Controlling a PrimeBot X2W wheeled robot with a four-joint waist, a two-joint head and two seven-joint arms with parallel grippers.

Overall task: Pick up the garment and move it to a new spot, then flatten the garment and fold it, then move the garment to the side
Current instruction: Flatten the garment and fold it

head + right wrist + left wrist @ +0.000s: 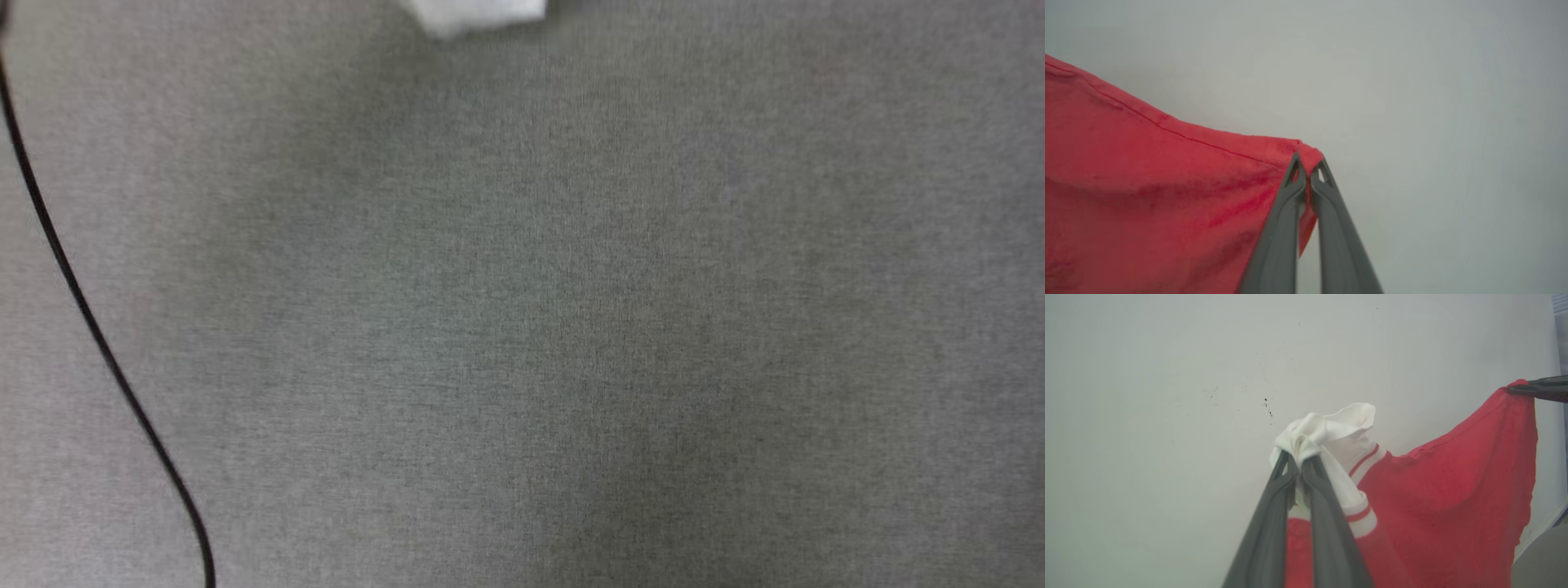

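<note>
The red garment [1453,498] hangs in the air between both arms, in front of a pale wall. My left gripper [1299,460] is shut on a bunched white sleeve end [1331,428] with red stripes. Far right in the left wrist view, the dark fingers of my right gripper [1513,389] pinch a red corner. In the right wrist view, my right gripper [1308,163] is shut on that hemmed corner of the garment [1147,183], which stretches away to the left. In the head view a white bit of the garment [473,15] shows at the top edge.
The grey cloth table surface [571,327] spreads across the head view. A thin black cable [90,327] curves down its left side. A grey rounded edge [1543,559] shows at the lower right of the left wrist view.
</note>
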